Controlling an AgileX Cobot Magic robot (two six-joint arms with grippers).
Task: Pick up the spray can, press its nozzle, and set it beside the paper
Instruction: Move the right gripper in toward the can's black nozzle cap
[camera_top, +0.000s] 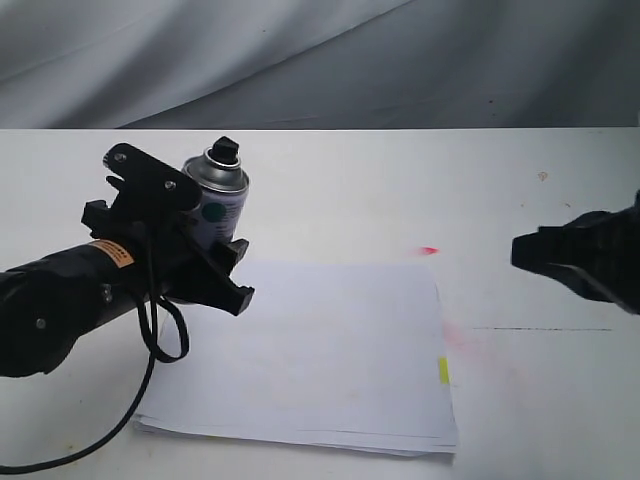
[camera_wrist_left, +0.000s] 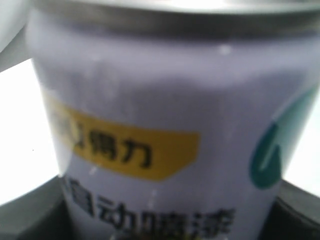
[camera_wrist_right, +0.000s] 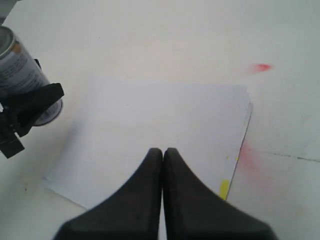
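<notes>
The spray can (camera_top: 215, 195) is held upright in the air near the far left corner of the paper (camera_top: 330, 350). Its black nozzle (camera_top: 225, 150) sits on the shiny dome. My left gripper (camera_top: 226, 262) is shut on the spray can's lower body. The can (camera_wrist_left: 165, 115) fills the left wrist view, with a yellow label and a teal dot showing. Its base is off the table. In the right wrist view the can (camera_wrist_right: 22, 75) is left of the paper (camera_wrist_right: 165, 115). My right gripper (camera_wrist_right: 163, 150) is shut and empty, hovering at the right (camera_top: 520, 250), apart from the can.
A yellow tab (camera_top: 443, 370) marks the paper's right edge. A red spot (camera_top: 428, 250) and a pink smear (camera_top: 455, 335) stain the white table (camera_top: 400, 180) just right of the paper. The left arm's black cable (camera_top: 150, 350) hangs over the paper's left edge.
</notes>
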